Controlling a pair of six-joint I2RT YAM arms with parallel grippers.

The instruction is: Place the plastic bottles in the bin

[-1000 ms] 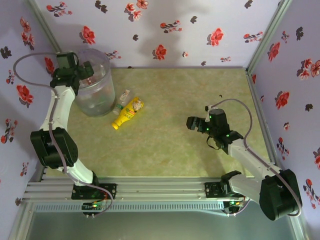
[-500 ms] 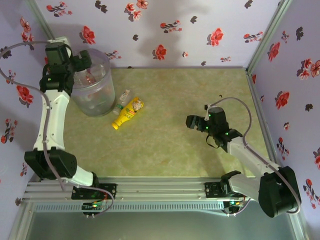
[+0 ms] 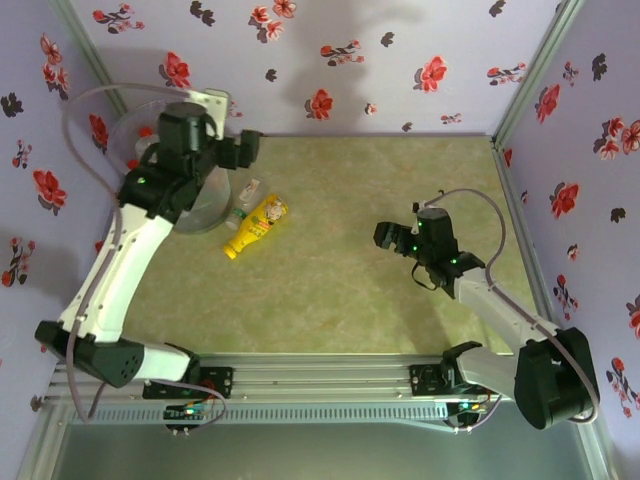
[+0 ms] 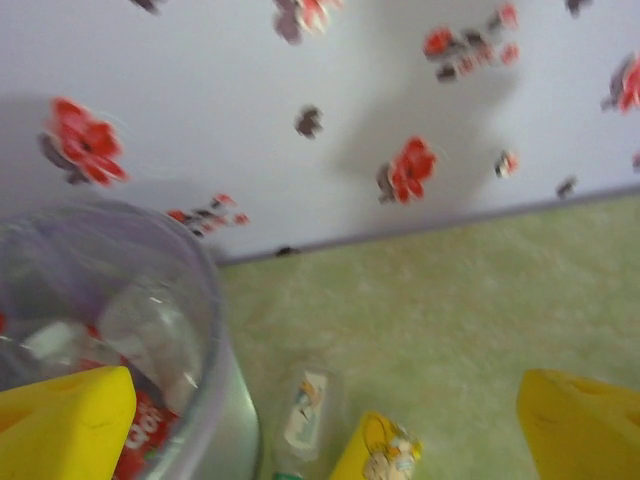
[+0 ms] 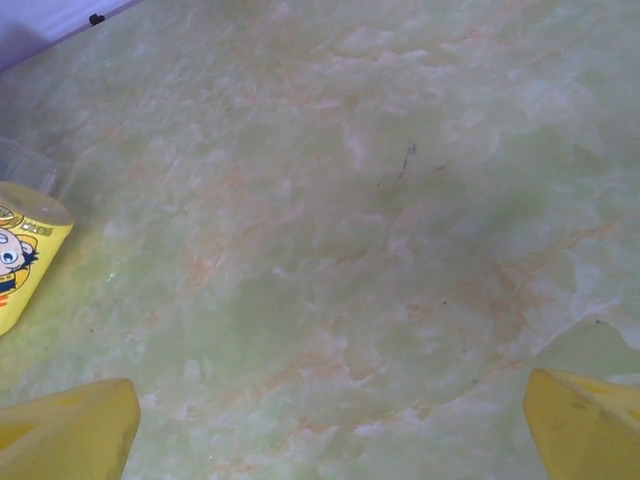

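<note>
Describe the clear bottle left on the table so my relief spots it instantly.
Find the big translucent greyish round bin at the table's far-left corner. Two bottles lie just right of it; the small clear plastic bottle is the one nearer the bin, see-through and smaller than the bright yellow plastic bottle beside it.

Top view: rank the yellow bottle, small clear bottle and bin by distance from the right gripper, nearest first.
1. Yellow plastic bottle, lying left of the right gripper.
2. Small clear plastic bottle, just beyond it.
3. Large translucent grey bin, far-left corner.
</note>
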